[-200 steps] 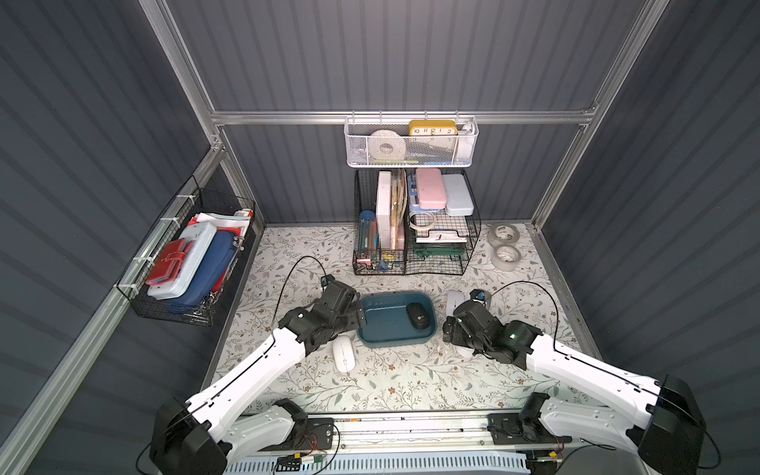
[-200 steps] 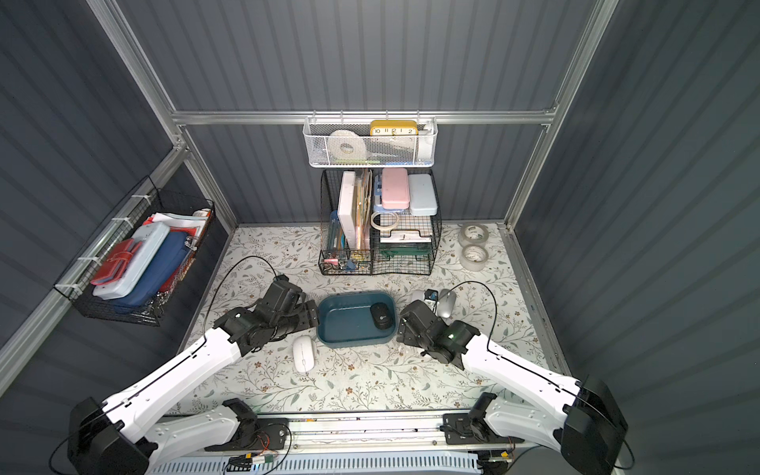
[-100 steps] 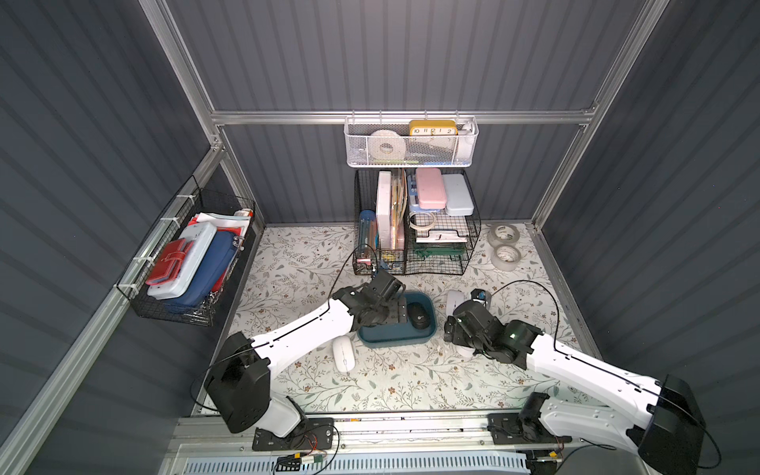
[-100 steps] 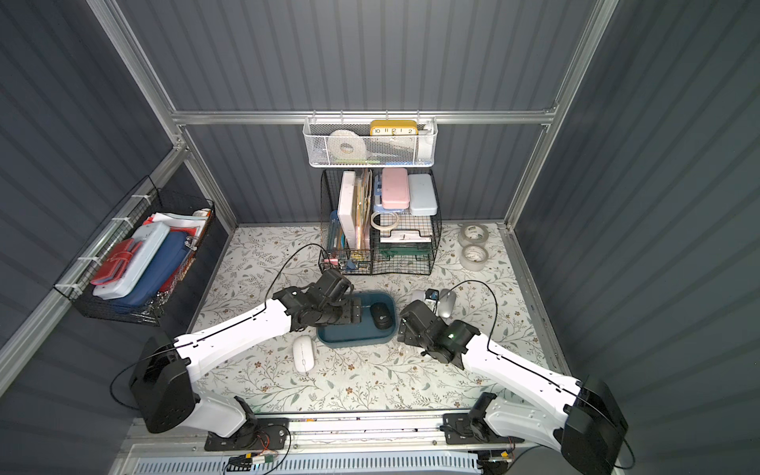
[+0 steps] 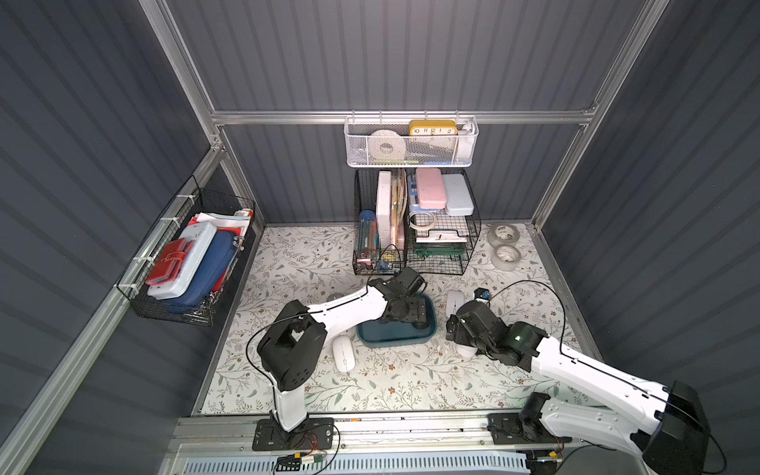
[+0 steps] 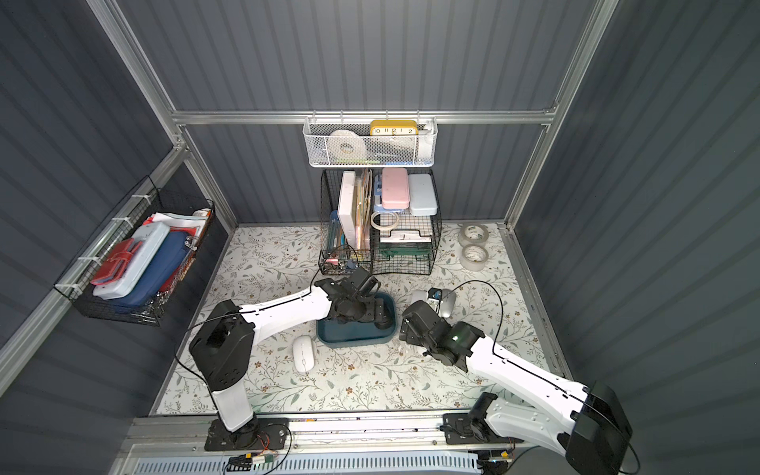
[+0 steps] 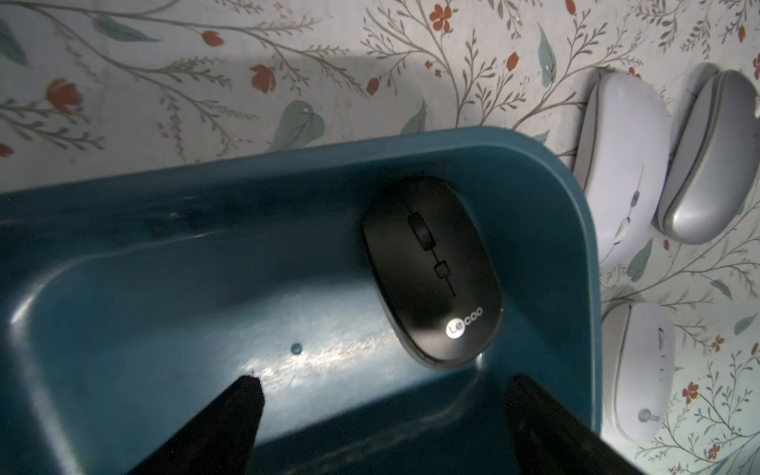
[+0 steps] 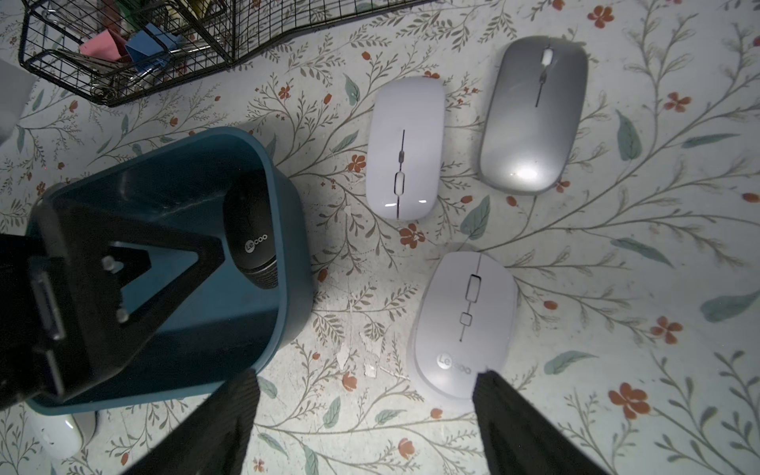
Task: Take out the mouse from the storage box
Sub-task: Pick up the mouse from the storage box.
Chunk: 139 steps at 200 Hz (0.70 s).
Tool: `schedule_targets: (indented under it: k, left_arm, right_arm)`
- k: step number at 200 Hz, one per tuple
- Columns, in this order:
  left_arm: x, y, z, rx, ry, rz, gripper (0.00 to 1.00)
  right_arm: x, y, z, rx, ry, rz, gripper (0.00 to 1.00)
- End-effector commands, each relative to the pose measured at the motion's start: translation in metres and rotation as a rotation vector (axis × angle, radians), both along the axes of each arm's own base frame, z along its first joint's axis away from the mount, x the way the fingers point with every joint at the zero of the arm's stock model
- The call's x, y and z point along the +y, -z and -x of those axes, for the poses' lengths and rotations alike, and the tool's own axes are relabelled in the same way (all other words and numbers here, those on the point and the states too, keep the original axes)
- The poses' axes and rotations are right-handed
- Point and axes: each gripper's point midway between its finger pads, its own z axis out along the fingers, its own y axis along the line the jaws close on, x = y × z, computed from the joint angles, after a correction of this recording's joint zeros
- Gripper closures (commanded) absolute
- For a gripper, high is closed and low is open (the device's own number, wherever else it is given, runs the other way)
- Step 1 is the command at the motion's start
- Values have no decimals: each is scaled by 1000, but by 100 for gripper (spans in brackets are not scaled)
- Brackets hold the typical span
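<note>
Inside the shallow dark teal plastic storage box (image 7: 144, 296), against its end wall, lay the black oval mouse (image 7: 432, 271) — ungripped. Over the box's floor hung the left hand (image 7: 382, 395), spread wide with nothing between its fingers (image 7: 230, 423). Just outside that end wall, on the floral tabletop (image 8: 617, 267), sat a flat white mouse (image 8: 405, 148), a rounded white mouse (image 8: 464, 325) and a grey mouse (image 8: 534, 115); near them the right hand (image 8: 366, 395) stood spread — empty.

Top views bright and sharp; my wrist views dim, with glare on the grey mouse (image 8: 534, 115) and the storage box (image 7: 320, 357) floor.
</note>
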Motion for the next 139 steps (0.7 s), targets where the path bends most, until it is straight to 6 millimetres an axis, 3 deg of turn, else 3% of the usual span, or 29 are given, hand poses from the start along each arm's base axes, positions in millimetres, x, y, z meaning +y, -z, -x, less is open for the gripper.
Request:
schedule_targets:
  k: [1,29,33,72,139]
  left_arm:
    - [-15,4,1,20,-2,19,3]
    - [-18,18,-1,38,-9,-1,3]
    - [-26,8,-8,19,-10,18,3]
    - [-28,16,-15,11,-22,-11,4]
    - [-19,27,-11,29,-51,-40,13]
  right_arm:
    - [-5,2,0,-13,16,13,13]
    - [-8,4,1,-13,23,18,13]
    - [-8,5,2,-11,22,19,13]
    - [-9,9,4,-6,22,13,13]
    - [-9,12,6,2,21,6,13]
